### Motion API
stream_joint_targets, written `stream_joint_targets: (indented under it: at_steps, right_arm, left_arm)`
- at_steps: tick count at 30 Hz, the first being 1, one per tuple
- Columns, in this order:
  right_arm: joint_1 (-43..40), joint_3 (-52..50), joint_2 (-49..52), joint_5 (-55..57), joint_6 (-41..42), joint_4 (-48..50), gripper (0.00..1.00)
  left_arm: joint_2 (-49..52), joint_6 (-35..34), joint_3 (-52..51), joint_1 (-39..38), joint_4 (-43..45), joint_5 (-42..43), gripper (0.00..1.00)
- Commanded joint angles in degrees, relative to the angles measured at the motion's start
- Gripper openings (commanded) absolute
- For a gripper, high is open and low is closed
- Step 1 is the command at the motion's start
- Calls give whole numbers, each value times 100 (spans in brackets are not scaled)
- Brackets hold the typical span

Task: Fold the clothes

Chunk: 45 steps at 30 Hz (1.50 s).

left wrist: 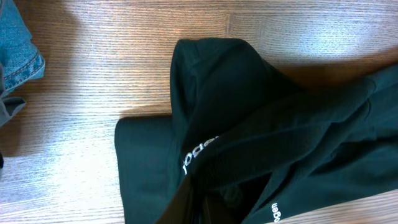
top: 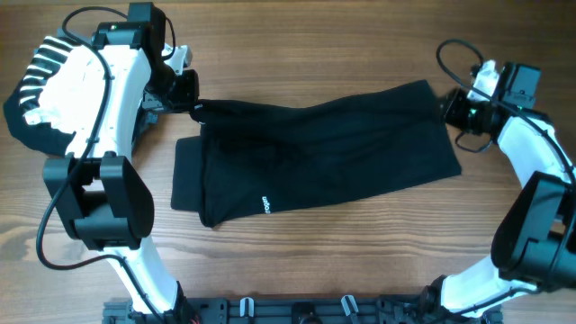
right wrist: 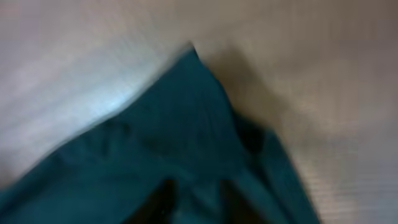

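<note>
The clothes (top: 315, 153), a black T-shirt, lie partly folded across the middle of the wooden table, with a small white label (top: 265, 205) near the front hem. My left gripper (top: 192, 106) is at the shirt's back left corner, shut on a bunched pinch of fabric. In the left wrist view the cloth (left wrist: 236, 112) rises in folds toward the gripper (left wrist: 202, 208), and the white lettering (left wrist: 198, 154) shows. My right gripper (top: 448, 108) is at the back right corner. In the blurred right wrist view this gripper (right wrist: 199, 202) has its fingers apart, with the shirt (right wrist: 168, 130) lying between them.
A blue denim garment (left wrist: 15, 43) and a grey piece of cloth (left wrist: 9, 106) lie at the table's left, seen in the left wrist view. A black rail (top: 297, 310) runs along the front edge. Bare wood surrounds the shirt.
</note>
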Motion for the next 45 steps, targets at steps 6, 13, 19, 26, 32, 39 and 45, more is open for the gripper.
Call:
stream_joint_targets:
  at_steps: [6, 13, 19, 26, 32, 39, 45]
  right_arm:
    - [-31, -221, 299, 258, 229, -1388, 4]
    - [-55, -1451, 299, 2415, 2516, -1648, 4]
    - [-63, -1443, -101, 3661, 3062, -2865, 4]
    - [-63, -822, -1453, 1856, 293, -1958, 21]
    - [-61, -544, -1956, 857, 514, -577, 47]
    - [-63, -544, -518, 1436, 444, 852, 48]
    - [-63, -544, 96, 1665, 358, 1731, 57]
  left_arm:
    - [-136, 90, 79, 48, 289, 33, 34]
    - [-136, 92, 79, 48, 455, 33, 71]
    - [-136, 136, 79, 48, 254, 31, 74]
    - [-136, 133, 79, 48, 337, 33, 78]
    - [-136, 131, 79, 46, 544, 350, 75]
    - [-136, 131, 79, 42, 560, 426, 74]
    - [-136, 133, 79, -87, 562, 619, 73]
